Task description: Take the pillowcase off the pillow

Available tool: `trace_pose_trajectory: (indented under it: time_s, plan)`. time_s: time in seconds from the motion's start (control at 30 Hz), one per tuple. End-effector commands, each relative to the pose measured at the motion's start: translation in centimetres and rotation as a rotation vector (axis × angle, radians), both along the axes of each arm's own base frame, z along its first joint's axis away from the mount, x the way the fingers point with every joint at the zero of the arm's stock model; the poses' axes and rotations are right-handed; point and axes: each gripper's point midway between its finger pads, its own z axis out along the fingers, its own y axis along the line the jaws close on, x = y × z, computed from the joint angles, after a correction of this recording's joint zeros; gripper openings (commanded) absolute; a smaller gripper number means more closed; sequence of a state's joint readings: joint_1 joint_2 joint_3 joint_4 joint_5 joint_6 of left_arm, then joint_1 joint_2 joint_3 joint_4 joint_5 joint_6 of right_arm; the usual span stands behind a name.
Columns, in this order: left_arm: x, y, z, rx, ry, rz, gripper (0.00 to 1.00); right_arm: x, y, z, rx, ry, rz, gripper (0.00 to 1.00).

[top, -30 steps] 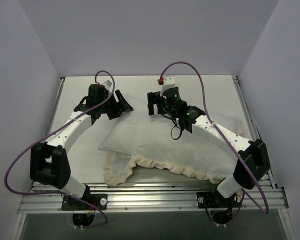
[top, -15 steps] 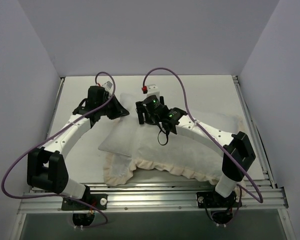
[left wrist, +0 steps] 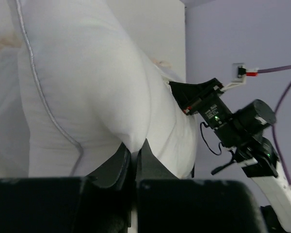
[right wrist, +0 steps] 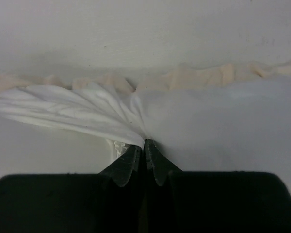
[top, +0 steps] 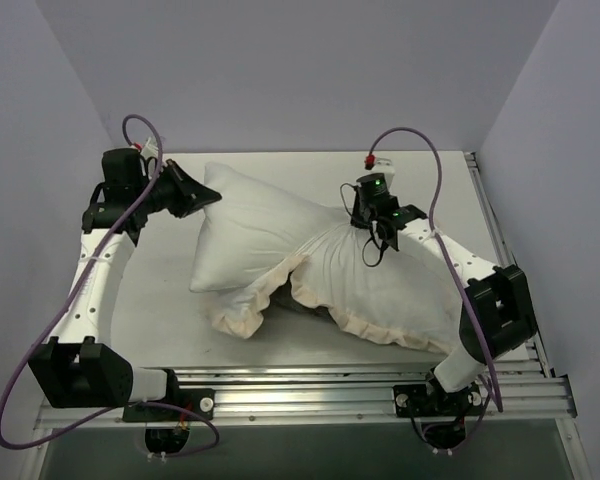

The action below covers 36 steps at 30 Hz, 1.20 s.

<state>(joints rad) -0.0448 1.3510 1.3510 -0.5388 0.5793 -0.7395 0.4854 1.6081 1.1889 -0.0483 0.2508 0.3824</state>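
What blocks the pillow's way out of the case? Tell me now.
Nothing visible does. The left gripper is shut on the pillow at its far left corner, and the right gripper pinches the case. The pillow's right part lies inside the case, and only the case surrounds it.

The top view is lit softly and evenly from above; a faint shadow is cast under the pillowcase [top: 380, 290]. In the wrist views, the pillow [left wrist: 77, 87] is slightly overexposed and the right gripper [right wrist: 144, 144] is rendered dark and soft.
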Motion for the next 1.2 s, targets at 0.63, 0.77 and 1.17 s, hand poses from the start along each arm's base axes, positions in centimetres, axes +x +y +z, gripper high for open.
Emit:
trace_pose_trajectory:
  time_s: [0.63, 0.77, 1.17]
  plan:
    - [2.2, -2.4, 15.9, 0.042, -0.466, 0.169, 0.02, -7.1, 5.4, 14.3, 0.029, -0.211, 0.054, 0.81]
    - [4.0, -2.8, 16.8, 0.117, -0.489, 0.263, 0.02, -11.0, 8.8, 15.8, 0.107, -0.250, 0.097, 0.85]
    - [6.3, -1.8, 15.7, 0.184, -0.473, 0.387, 0.02, -16.9, 17.1, 12.5, 0.184, -0.213, 0.241, 0.82]
